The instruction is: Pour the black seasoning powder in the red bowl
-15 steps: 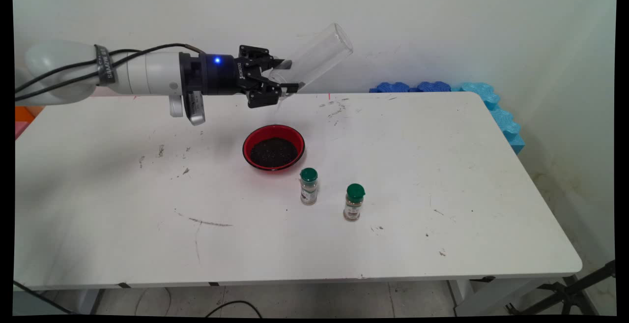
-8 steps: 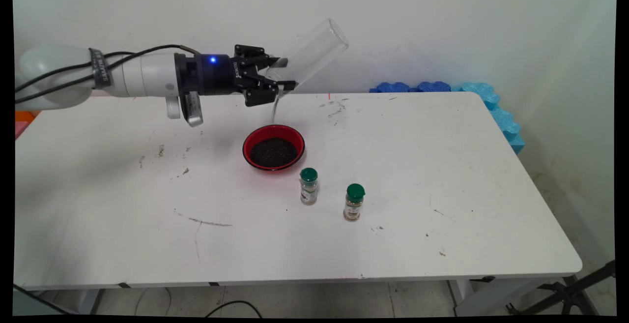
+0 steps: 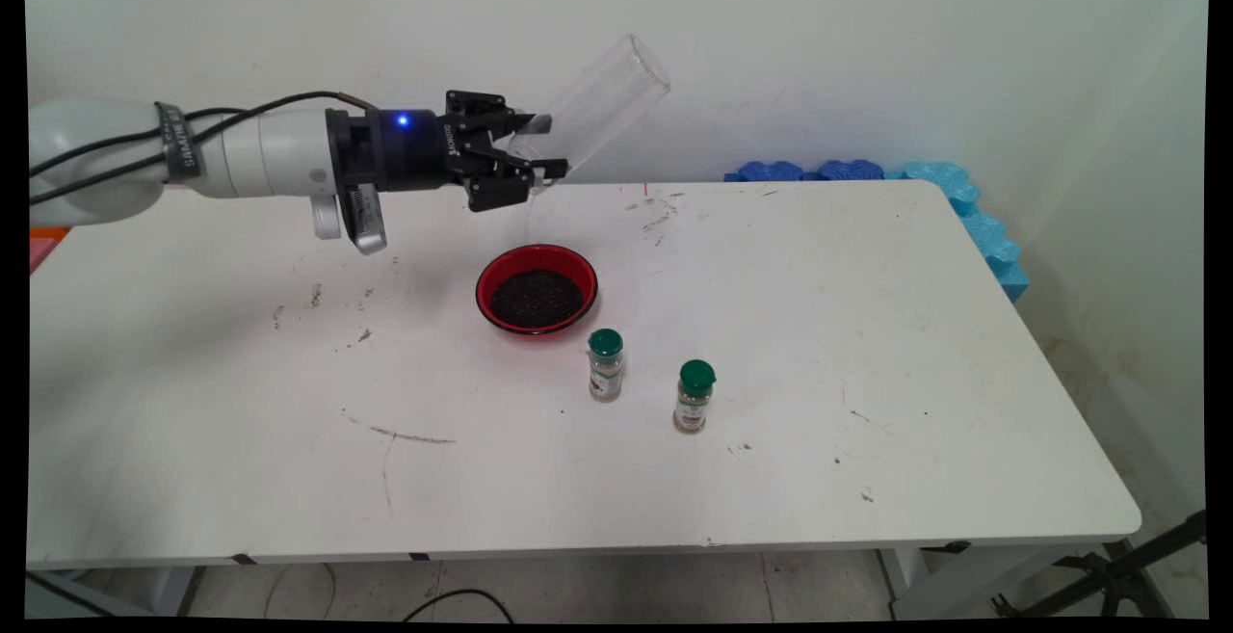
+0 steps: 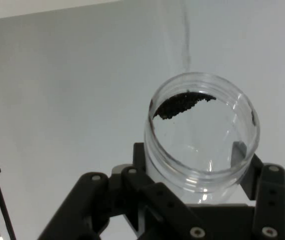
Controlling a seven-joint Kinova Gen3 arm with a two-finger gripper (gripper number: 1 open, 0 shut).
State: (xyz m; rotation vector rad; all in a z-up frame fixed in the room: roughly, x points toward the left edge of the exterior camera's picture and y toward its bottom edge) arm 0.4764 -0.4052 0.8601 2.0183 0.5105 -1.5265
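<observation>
Your gripper (image 3: 539, 153) is clamped on a tilted clear jar (image 3: 602, 98), mouth down-left. The red bowl (image 3: 537, 289) of dark grains lies just below it, toward the near side.

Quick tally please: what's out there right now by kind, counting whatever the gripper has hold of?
Clear jar, tilted, held in the gripper, a few dark grains left inside: 1
Red bowl of dark grains: 1
Green-capped spice bottles, one nearer the bowl and one to its right: 2
Total: 4
</observation>
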